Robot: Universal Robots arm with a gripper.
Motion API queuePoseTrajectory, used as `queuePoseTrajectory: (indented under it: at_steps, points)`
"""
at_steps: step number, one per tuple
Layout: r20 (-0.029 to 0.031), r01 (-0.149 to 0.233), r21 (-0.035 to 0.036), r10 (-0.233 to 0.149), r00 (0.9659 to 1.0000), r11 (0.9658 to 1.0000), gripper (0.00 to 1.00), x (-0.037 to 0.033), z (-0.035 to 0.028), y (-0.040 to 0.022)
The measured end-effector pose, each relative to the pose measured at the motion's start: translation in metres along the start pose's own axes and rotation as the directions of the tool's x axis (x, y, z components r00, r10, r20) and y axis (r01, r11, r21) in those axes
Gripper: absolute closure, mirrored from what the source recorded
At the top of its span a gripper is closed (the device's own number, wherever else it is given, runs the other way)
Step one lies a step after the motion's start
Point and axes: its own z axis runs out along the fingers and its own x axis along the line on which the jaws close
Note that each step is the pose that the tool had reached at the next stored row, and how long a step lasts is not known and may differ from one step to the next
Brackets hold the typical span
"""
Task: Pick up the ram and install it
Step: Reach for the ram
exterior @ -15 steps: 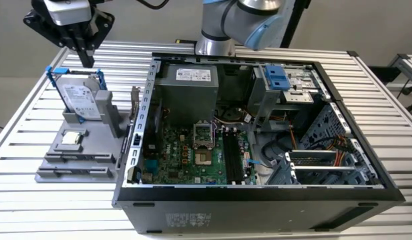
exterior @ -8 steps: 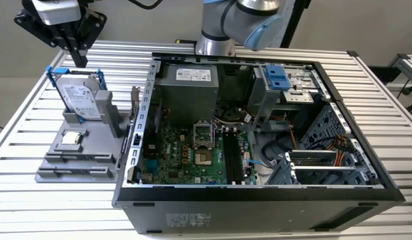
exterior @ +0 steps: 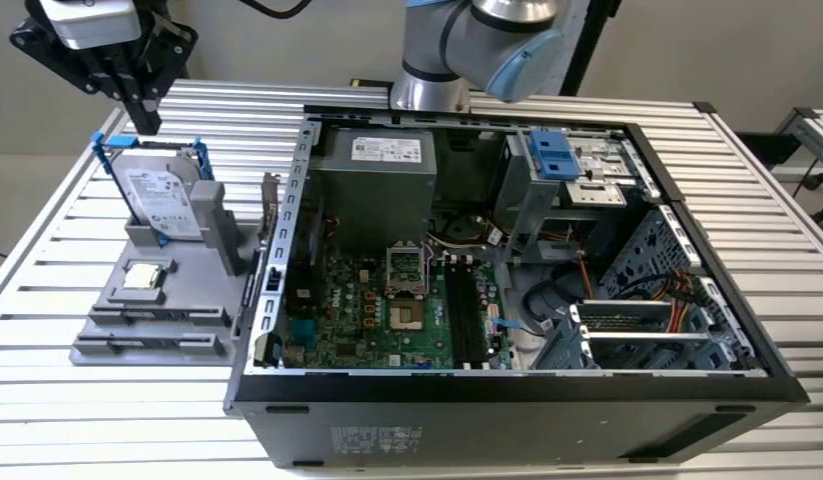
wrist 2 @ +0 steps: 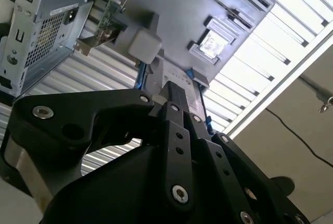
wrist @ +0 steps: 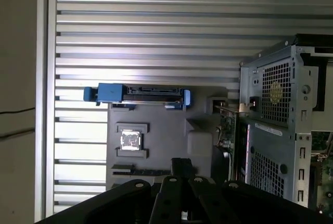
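Upper left of the exterior view: gripper (exterior: 144, 124), fingers closed together, holding nothing, above hard drive (exterior: 158, 192) standing in grey fixture tray (exterior: 131, 350). Tray's front: ram (exterior: 270, 203), on edge, in long slotted holders.

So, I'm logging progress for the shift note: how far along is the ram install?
Nothing looks done yet. The ram stands on edge in the slotted holders at the front of the grey fixture, untouched. In hand: the pincer hangs above the hard drive, apart from the ram. Left: both the pickup and seating it in the case.
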Motion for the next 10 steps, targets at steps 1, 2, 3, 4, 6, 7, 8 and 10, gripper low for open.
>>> queuePoseTrajectory:
  at_steps: [1, 2, 3, 4, 6, 7, 8, 10]
  points:
    - [0.0, 0.0, -0.0001, 0.0, 1.0, 1.0, 1.0, 0.0, 0.0, 0.0]
    - [0.0001, 0.0, -0.0001, 0.0, 1.0, 1.0, 1.0, 0.0002, 0.0, 0.0]
    - [0.0, 0.0, 0.0, 0.0, 1.0, 1.0, 1.0, 0.0004, 0.0, 0.0]
    - [0.0, 0.0, 0.0, 0.0, 1.0, 1.0, 1.0, 0.0005, 0.0, 0.0]
    - [0.0, 0.0, 0.0, 0.0, 1.0, 1.0, 1.0, 0.0008, 0.0, 0.0]
    - [0.0, 0.0, 0.0, 0.0, 1.0, 1.0, 1.0, 0.001, 0.0, 0.0]
    - [0.0, 0.0, 0.0, 0.0, 1.0, 1.0, 1.0, 0.0014, 0.0, 0.0]
    - [-0.0001, 0.0, 0.0, 0.0, 1.0, 1.0, 1.0, 0.0018, 0.0, -0.0003]
